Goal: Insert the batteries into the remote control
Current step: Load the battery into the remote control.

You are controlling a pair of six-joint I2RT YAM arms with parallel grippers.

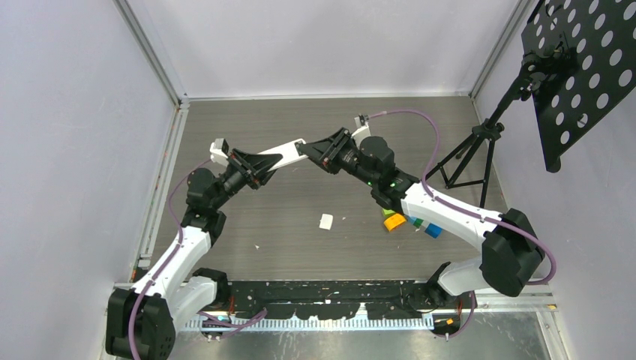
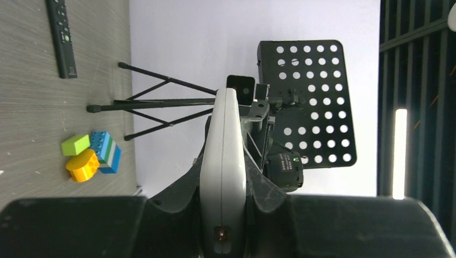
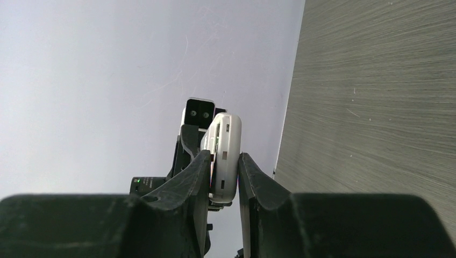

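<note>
Two-handed hold: white remote (image 1: 287,152) spans between both grippers.
Left gripper (image 2: 223,183): closed on one end.
Right gripper (image 3: 223,172): closed on the other.
Blocks (image 1: 394,223): on table (image 1: 262,225).

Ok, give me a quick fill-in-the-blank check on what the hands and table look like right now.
1. The left hand and right hand both clamp the ___ remote between them.
2. The second remote, lying flat, is ___.
3. The green block, blue block and orange block rest on the ___.
Missing words: white; black; table.
</note>
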